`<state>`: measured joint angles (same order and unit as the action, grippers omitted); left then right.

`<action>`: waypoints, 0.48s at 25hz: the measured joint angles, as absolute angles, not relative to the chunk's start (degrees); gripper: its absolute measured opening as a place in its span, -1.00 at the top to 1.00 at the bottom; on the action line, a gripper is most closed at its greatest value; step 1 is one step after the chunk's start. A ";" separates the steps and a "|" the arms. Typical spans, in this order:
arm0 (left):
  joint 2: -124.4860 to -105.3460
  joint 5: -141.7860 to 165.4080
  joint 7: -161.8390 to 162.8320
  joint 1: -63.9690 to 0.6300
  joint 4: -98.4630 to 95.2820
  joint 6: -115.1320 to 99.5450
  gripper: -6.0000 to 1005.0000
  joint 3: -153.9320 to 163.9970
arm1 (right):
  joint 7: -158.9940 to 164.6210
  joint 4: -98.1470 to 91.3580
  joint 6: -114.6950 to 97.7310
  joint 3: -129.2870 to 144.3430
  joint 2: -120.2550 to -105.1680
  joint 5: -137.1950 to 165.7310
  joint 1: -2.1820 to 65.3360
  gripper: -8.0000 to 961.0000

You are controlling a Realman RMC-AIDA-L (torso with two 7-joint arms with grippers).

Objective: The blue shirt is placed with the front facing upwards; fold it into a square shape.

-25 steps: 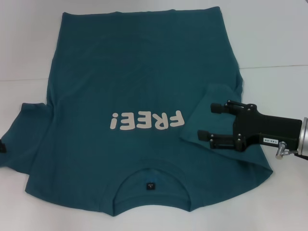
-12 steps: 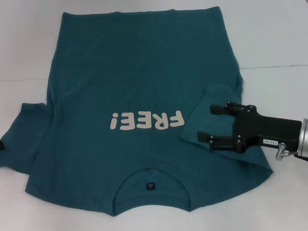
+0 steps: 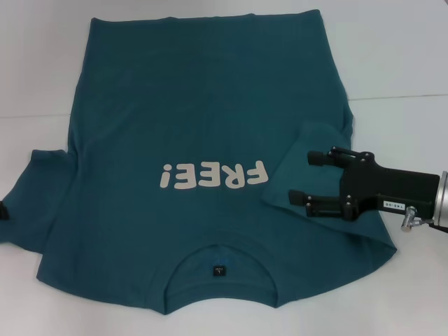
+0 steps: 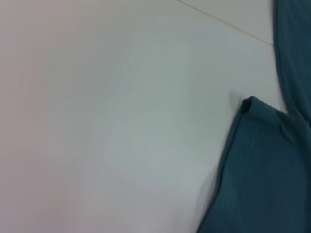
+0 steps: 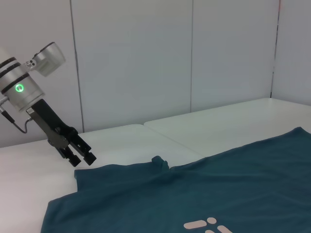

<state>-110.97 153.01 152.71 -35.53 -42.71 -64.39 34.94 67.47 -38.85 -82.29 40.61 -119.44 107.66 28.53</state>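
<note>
The blue shirt (image 3: 196, 105) lies flat on the white table, front up, with its white "FREE!" lettering (image 3: 213, 175) upside down and its neck label (image 3: 219, 269) near the front edge. Its right sleeve (image 3: 294, 161) is folded inward over the body. My right gripper (image 3: 301, 178) hovers open well above that folded sleeve, holding nothing. The other sleeve (image 3: 35, 196) lies spread out flat. My left gripper (image 5: 82, 156) hangs just off that sleeve's outer edge and only peeks in at the head view's left border (image 3: 3, 211). The left wrist view shows the sleeve's corner (image 4: 262, 170).
The white table (image 3: 399, 63) has a seam line (image 3: 399, 96) running across it behind the right arm. Bare tabletop surrounds the shirt on both sides. Grey wall panels (image 5: 146, 58) stand behind the table.
My right gripper has not moved. The shirt lies as before.
</note>
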 joint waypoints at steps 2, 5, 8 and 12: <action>-111.07 153.02 152.79 -35.58 -42.71 -64.22 -0.80 35.29 | 67.48 -38.85 -82.25 40.61 -119.44 107.66 28.55 -0.91; -111.14 153.02 152.80 -35.71 -42.71 -63.98 -0.80 35.33 | 67.50 -38.85 -82.18 40.61 -119.44 107.66 28.61 -0.91; -111.16 153.02 152.82 -35.71 -42.71 -63.93 -0.80 35.36 | 67.50 -38.85 -82.17 40.61 -119.44 107.66 28.65 -0.91; -111.18 153.02 152.84 -35.71 -42.59 -63.90 -0.80 35.38 | 67.50 -38.85 -82.17 40.61 -119.44 107.66 28.56 -0.91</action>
<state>-111.18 153.02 152.84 -35.71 -42.59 -63.90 35.39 67.50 -38.85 -82.17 40.61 -119.44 107.66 28.56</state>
